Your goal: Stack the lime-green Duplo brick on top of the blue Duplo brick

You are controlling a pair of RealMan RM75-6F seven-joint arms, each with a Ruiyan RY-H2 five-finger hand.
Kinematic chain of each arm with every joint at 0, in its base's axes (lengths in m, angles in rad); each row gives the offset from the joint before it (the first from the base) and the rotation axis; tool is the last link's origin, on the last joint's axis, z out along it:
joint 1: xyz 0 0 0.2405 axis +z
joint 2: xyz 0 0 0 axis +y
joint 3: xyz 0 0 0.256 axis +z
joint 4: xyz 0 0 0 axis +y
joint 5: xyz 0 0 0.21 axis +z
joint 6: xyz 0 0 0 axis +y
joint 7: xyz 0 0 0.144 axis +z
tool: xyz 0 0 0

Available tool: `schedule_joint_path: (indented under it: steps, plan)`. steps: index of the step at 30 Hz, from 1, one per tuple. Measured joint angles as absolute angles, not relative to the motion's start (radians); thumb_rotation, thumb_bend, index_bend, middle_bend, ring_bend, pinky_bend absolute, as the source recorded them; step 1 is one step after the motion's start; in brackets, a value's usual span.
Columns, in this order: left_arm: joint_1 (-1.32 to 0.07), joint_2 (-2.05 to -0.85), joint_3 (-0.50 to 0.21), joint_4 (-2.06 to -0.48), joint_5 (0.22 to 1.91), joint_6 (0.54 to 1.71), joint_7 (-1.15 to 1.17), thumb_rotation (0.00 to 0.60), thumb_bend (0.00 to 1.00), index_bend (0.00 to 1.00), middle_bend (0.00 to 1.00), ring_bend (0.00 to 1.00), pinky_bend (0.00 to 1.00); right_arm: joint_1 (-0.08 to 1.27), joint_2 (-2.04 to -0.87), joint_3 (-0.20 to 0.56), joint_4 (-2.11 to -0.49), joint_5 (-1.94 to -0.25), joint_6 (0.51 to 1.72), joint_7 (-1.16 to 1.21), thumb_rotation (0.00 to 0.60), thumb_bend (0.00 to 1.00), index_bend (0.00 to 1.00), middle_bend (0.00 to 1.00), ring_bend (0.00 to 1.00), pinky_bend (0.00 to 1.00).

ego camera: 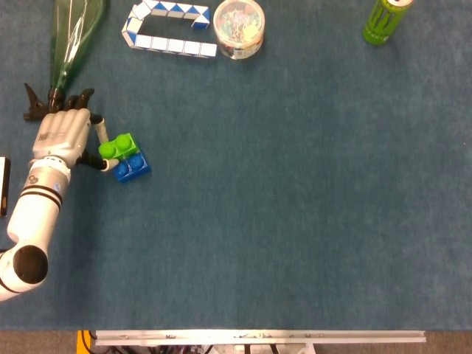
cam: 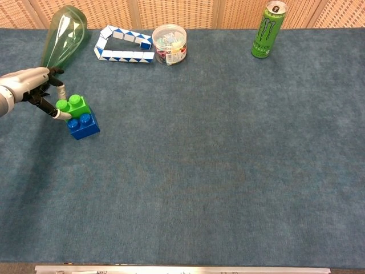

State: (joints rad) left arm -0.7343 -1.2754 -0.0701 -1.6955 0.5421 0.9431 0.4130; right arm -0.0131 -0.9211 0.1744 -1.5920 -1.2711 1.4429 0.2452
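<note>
The lime-green Duplo brick (ego camera: 118, 145) (cam: 73, 105) sits on the blue Duplo brick (ego camera: 133, 167) (cam: 84, 125), offset towards the blue brick's far-left corner, so part of the blue studs shows. My left hand (ego camera: 63, 136) (cam: 25, 90) is just left of the pair and pinches the green brick's left side between thumb and a finger. The blue brick rests on the blue-green table cloth. Neither view shows my right hand.
A green glass bottle (ego camera: 74, 37) lies just behind the left hand. A blue-and-white snake puzzle (ego camera: 169, 29) and a clear tub (ego camera: 238, 28) of clips stand at the back, a green can (ego camera: 385, 21) at the back right. The table's front rail (ego camera: 258, 337) runs below.
</note>
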Motion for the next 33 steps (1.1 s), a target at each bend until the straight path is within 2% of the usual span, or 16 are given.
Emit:
schedule_joint_path:
  steps: [2, 6, 9, 12, 17, 21, 27, 33]
  plan:
    - [-0.732, -1.273, -0.072, -1.699, 0.545, 0.944, 0.406, 0.6, 0.17, 0.47, 0.0, 0.0, 0.07, -0.013, -0.921, 0.175, -1.592, -1.27, 1.442, 0.244, 0.6, 0.07, 0.54, 0.39, 0.3, 0.3]
    - [-0.724, -1.264, -0.075, -1.715, 0.563, 0.951, 0.395, 0.6, 0.17, 0.27, 0.0, 0.0, 0.07, -0.013, -0.921, 0.174, -1.593, -1.271, 1.444, 0.245, 0.6, 0.07, 0.54, 0.39, 0.3, 0.3]
    - [-0.716, -1.255, -0.074, -1.733, 0.584, 0.962, 0.389, 0.6, 0.17, 0.16, 0.0, 0.0, 0.07, -0.014, -0.921, 0.174, -1.593, -1.273, 1.445, 0.244, 0.6, 0.07, 0.54, 0.39, 0.3, 0.3]
    - [-0.705, -1.244, -0.074, -1.757, 0.612, 0.979, 0.378, 0.6, 0.17, 0.11, 0.0, 0.0, 0.07, -0.015, -0.921, 0.173, -1.594, -1.276, 1.448, 0.243, 0.6, 0.07, 0.54, 0.39, 0.3, 0.3]
    - [-0.669, -1.213, -0.071, -1.81, 0.688, 1.039, 0.355, 0.6, 0.17, 0.1, 0.0, 0.0, 0.07, -0.015, -0.922, 0.172, -1.595, -1.281, 1.452, 0.24, 0.6, 0.07, 0.54, 0.39, 0.3, 0.3]
    - [-0.624, -1.185, -0.054, -1.853, 0.787, 1.135, 0.354, 0.6, 0.17, 0.13, 0.0, 0.0, 0.07, -0.013, -0.925, 0.169, -1.599, -1.29, 1.455, 0.228, 0.6, 0.07, 0.54, 0.39, 0.3, 0.3]
    - [-0.526, -1.126, -0.008, -1.903, 1.006, 1.275, 0.318, 0.6, 0.17, 0.17, 0.0, 0.0, 0.07, -0.004, -0.937, 0.16, -1.609, -1.315, 1.458, 0.182, 0.6, 0.07, 0.54, 0.39, 0.3, 0.3]
    - [-0.414, -1.076, 0.058, -1.888, 1.27, 1.411, 0.244, 0.6, 0.17, 0.24, 0.0, 0.0, 0.07, 0.012, -0.958, 0.149, -1.624, -1.333, 1.454, 0.101, 0.6, 0.07, 0.54, 0.39, 0.3, 0.3]
